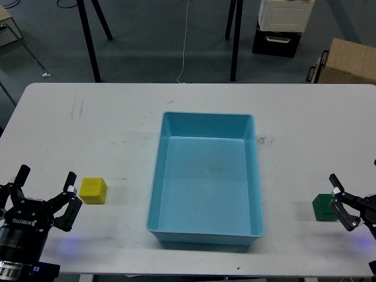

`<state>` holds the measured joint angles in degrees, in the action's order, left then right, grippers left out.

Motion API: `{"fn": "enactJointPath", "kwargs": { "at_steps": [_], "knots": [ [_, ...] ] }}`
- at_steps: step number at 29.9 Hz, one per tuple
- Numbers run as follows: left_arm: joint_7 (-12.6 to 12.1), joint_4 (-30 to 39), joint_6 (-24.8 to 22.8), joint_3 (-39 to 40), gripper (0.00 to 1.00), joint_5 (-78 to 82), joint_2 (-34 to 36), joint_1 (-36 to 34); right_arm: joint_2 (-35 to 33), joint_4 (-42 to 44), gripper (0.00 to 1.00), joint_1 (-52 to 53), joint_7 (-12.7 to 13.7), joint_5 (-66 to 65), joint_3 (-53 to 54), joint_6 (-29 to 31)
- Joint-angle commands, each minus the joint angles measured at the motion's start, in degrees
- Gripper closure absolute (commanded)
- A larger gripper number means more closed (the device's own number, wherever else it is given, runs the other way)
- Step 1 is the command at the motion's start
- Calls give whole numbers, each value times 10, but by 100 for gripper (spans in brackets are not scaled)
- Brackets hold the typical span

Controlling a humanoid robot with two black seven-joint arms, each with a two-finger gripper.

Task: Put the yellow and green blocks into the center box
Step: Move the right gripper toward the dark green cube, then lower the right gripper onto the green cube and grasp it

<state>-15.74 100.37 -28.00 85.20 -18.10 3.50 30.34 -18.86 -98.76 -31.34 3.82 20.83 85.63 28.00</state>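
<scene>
The yellow block (93, 190) sits on the white table, left of the light blue center box (154, 194), which holds nothing. My left gripper (46, 180) is open at the front left corner; its nearer fingertip is just left of the yellow block and does not touch it. The green block (324, 207) rests near the table's right front, right of the box. My right gripper (341, 202) comes in from the right edge, open, with its fingers just right of the green block and partly overlapping it in view.
The white table (106, 117) ends close behind both grippers at the front. Beyond its far edge stand black tripod legs (91, 41), a black-and-white crate (282, 26) and a tan wooden cabinet (346, 61) on the floor.
</scene>
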Motion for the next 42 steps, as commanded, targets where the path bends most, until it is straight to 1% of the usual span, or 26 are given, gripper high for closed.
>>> {"fn": "enactJointPath", "kwargs": {
  "at_steps": [1, 4, 7, 10, 12, 14, 15, 18, 20, 23, 26, 28, 32, 35, 38, 40, 41, 42],
  "knots": [
    [0, 0, 0, 0, 0, 0, -2, 1, 8, 3, 0, -2, -5, 5, 3, 0],
    [1, 0, 0, 0, 0, 1, -6, -1, 30, 8, 0, 0, -13, 6, 15, 0],
    [4, 0, 0, 1, 0, 0, -6, -2, 55, 12, 0, 4, -7, 6, 44, 0],
    [5, 0, 0, 0, 0, 0, -9, -3, 73, 19, 0, 10, -13, 10, 48, 0],
    [4, 0, 0, 0, 0, 0, -10, -5, 72, 18, 0, 10, -7, 18, 42, 0],
    [4, 0, 0, 0, 0, 0, -10, -14, 55, 14, 0, 5, -7, 14, 35, 0],
    [5, 0, 0, 0, 0, 0, -11, -22, 36, 14, 0, 4, -7, 13, 35, 0],
    [5, -1, 0, 0, 0, 0, -10, -44, -62, 21, 0, 8, -7, 11, 44, 0],
    [5, -1, 0, 0, 0, 0, -10, -55, -114, 23, 0, 13, -7, 10, 53, 0],
    [5, -1, 0, 0, 0, 0, -10, -59, -203, 29, 0, 38, -5, -14, 60, 0],
    [4, -4, 0, 0, 0, 0, -10, -58, -274, 37, 0, 67, 2, -23, 52, 0],
    [4, -7, 0, -1, 0, 0, -10, -57, -312, 51, 0, 96, 3, -24, 41, -34],
    [0, -17, 0, -10, 0, 0, -10, -49, -361, 53, 0, 179, 2, -25, -33, -127],
    [3, -25, 0, -22, 0, 0, -10, -49, -386, 54, 0, 241, 3, -32, -106, -142],
    [3, -28, 0, -23, 0, 0, -10, -49, -438, 54, 0, 314, 8, -75, -185, -152],
    [3, -29, 0, -23, 0, 0, -10, -49, -468, 53, 0, 375, 22, -120, -247, -167],
    [3, -29, 0, -23, 0, 0, -10, -49, -473, 53, 0, 410, 35, -143, -282, -169],
    [3, -29, 0, -23, 0, 0, -10, -49, -478, 53, 0, 453, 55, -175, -327, -170]
  ]
}}
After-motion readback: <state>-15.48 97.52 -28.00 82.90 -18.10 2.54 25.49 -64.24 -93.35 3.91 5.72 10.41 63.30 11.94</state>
